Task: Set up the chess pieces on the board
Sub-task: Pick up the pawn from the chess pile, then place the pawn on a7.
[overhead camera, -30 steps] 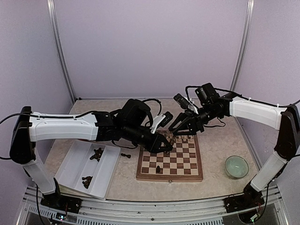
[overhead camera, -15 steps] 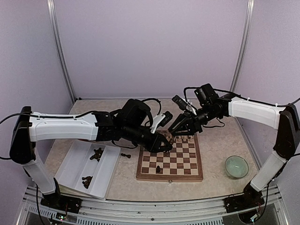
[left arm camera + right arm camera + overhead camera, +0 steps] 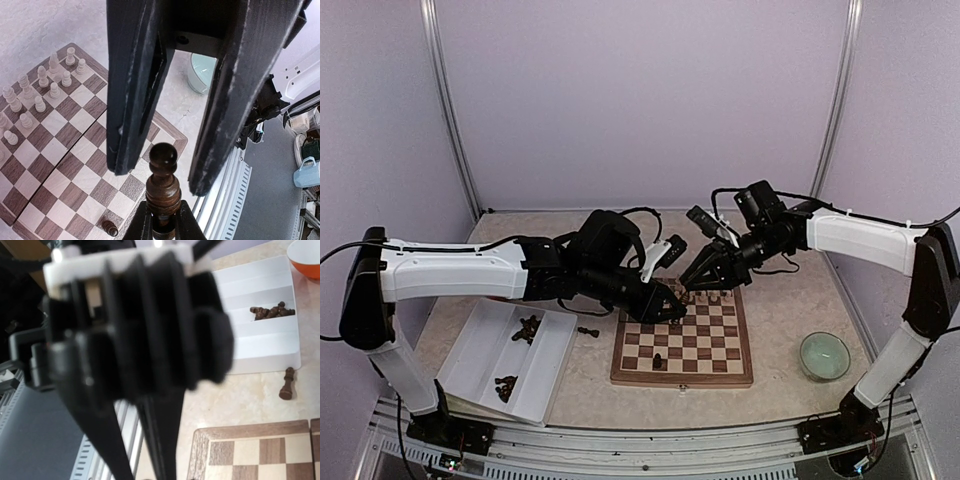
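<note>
The board [image 3: 682, 381] lies mid-table, with cream figures [image 3: 712, 295] on its far rows. My two grippers meet above its far left part. In the left wrist view my right gripper is partly open, its fingers [image 3: 132, 100] apart on either side of a dark chess piece [image 3: 163, 172]. My left gripper is shut on that piece's lower stem and holds it upright. One dark pawn [image 3: 658, 360] stands on the near rows and also shows in the left wrist view [image 3: 109, 228]. The right wrist view is mostly blocked by blurred black gripper parts.
A white divided tray [image 3: 555, 365] at the near left holds several dark pieces [image 3: 527, 328]. One dark piece [image 3: 588, 331] lies on the table between tray and board. A pale green bowl [image 3: 824, 355] sits to the right. An orange bowl [image 3: 307, 255] lies beyond the tray.
My right gripper has edged left and down toward the left gripper over the board's far left part. The left arm has barely moved.
</note>
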Robot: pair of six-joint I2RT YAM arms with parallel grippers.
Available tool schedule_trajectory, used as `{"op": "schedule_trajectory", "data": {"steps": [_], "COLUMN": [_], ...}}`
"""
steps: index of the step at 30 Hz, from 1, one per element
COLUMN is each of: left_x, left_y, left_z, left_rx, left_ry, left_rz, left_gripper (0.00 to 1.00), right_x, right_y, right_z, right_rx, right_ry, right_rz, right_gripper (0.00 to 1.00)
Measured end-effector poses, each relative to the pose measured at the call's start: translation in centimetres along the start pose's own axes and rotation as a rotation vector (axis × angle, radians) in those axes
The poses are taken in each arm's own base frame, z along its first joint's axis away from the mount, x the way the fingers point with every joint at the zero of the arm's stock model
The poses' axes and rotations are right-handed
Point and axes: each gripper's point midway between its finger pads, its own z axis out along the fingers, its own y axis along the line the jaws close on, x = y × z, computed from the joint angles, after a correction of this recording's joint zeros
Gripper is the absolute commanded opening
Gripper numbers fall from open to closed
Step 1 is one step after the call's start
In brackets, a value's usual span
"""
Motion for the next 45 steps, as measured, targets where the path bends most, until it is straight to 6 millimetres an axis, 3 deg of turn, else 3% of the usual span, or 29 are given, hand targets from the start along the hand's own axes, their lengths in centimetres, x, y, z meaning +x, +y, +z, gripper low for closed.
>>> {"op": "schedule_trajectory", "data": {"steps": [7,12,20,23,26,29,32,36,39,42,45], "left_x": [-0.2,-0.5,-0.3,0.0,0.8,1.7,2.0,1.9,1.5,1.4,1.3], "left_y": [0.1,0.1,0.4,0.4,0.8,1.5,2.5,3.8,4.6,4.8,4.7], "left_z": [-0.2,-0.4,-0.5,-0.3,0.0,0.1,0.1,-0.1,-0.4,-0.5,-0.6], "left_rx": [-0.008,-0.018,-0.017,-0.008,-0.010,-0.020,-0.033,-0.054,-0.066,-0.069,-0.069], "left_ry": [-0.009,-0.018,-0.014,-0.004,0.014,0.031,0.034,0.025,0.014,0.011,0.007], "left_rz": [0.002,0.003,-0.002,-0.004,-0.012,-0.024,-0.043,-0.069,-0.082,-0.089,-0.094], "left_gripper": [0.10,0.10,0.10,0.10,0.10,0.10,0.10,0.10,0.10,0.10,0.10], "right_x": [0.3,0.4,0.4,-0.2,0.4,3.1,7.2,13.5,17.0,18.7,19.1], "right_y": [-0.4,-0.5,-1.1,-2.6,-3.6,-3.2,-2.3,-1.3,-0.3,-0.2,-1.0], "right_z": [0.1,0.2,-0.3,-1.9,-3.5,-4.5,-4.8,-4.2,-3.5,-3.2,-3.4], "right_rx": [0.001,0.001,0.042,0.126,0.240,0.339,0.388,0.401,0.390,0.398,0.434], "right_ry": [0.005,0.006,0.022,0.030,0.073,0.146,0.232,0.374,0.465,0.524,0.548], "right_rz": [0.012,0.014,0.003,-0.037,-0.093,-0.148,-0.178,-0.201,-0.229,-0.254,-0.284], "right_gripper": [0.20,0.00,0.00,0.00,0.00,0.00,0.00,0.00,0.00,0.00,0.00]}}
